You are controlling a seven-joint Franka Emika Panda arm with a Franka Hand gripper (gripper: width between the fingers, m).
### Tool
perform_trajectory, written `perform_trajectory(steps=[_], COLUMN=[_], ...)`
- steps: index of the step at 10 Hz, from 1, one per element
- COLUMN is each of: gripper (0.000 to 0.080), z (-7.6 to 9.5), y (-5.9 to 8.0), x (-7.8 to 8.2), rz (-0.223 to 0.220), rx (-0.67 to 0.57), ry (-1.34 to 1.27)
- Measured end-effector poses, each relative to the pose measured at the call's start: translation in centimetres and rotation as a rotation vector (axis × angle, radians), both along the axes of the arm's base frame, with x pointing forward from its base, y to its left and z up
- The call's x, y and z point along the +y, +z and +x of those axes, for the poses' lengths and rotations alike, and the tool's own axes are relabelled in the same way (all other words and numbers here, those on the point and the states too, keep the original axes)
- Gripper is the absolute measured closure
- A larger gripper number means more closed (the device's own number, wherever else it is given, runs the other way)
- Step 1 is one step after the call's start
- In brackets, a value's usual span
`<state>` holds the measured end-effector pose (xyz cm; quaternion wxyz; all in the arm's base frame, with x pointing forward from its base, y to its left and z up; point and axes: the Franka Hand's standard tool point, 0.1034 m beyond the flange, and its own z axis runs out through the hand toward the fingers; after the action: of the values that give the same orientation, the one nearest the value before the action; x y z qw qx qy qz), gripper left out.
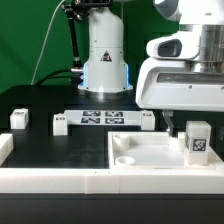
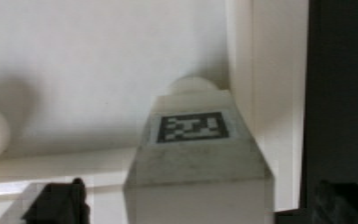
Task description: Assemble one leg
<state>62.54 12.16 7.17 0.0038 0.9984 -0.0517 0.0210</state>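
Note:
A leg (image 1: 197, 141), a small white post with a black-and-white tag, stands upright at the tray's corner on the exterior view's right. In the wrist view the leg (image 2: 197, 150) sits between my two black fingertips (image 2: 55, 203), with a gap on each side. My gripper (image 1: 190, 122) hangs just above it, open, touching nothing that I can see. The large white tray-like piece (image 1: 160, 162) has a round socket near its other corner. Three more legs lie on the black table: one (image 1: 18, 119), a second (image 1: 60, 123) and a third (image 1: 147, 119).
The marker board (image 1: 100, 119) lies flat between the loose legs. A white raised rail (image 1: 50, 178) runs along the front and up the exterior view's left. The robot's base (image 1: 105, 60) stands at the back.

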Motion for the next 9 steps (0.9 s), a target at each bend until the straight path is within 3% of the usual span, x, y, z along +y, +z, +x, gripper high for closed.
perform_trajectory(steps=[2, 3, 7, 9], gripper=[0.0414, 0.0509, 0.0508, 0.0508], z=[-0.02, 0.0, -0.03, -0.01], y=[-0.03, -0.02, -0.03, -0.03], x=[-0.01, 0.0, 0.0, -0.18], rz=[0.0, 0.0, 0.005, 0.018], rx=[0.0, 0.0, 0.0, -0.002], ry=[0.0, 0.001, -0.081, -0.3])
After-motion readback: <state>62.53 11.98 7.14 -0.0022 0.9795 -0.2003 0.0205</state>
